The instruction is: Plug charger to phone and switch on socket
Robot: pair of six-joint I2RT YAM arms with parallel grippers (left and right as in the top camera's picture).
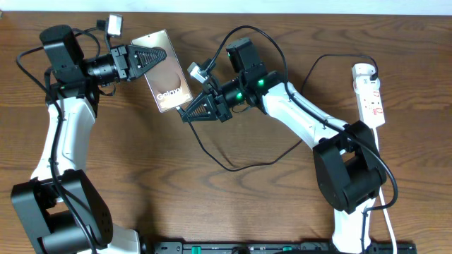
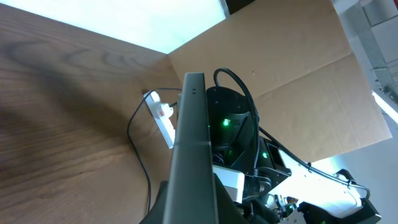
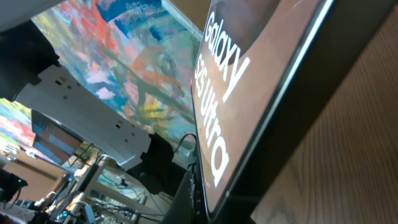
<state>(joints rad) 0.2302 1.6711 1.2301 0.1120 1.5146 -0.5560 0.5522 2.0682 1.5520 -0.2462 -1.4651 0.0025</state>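
Dark wood-grain tabletop (image 1: pixel 282 204) under two arms meeting left of centre, close to the far edge. The left gripper (image 1: pixel 150 58) is clamped on one short end of the phone (image 1: pixel 164 74), which sits screen-up and slightly angled, its "Galaxy" lettering showing. The right gripper (image 1: pixel 187 113) sits at the phone's opposite short end with its fingers drawn together on the end of the charger (image 1: pixel 233 168); the plug tip itself is hidden. From there the thin black cable drops toward mid-table, loops and climbs to the socket (image 1: pixel 371 95), a white power strip lying along the right edge near the far right corner. The right wrist view is filled by the phone's screen edge and white lettering.
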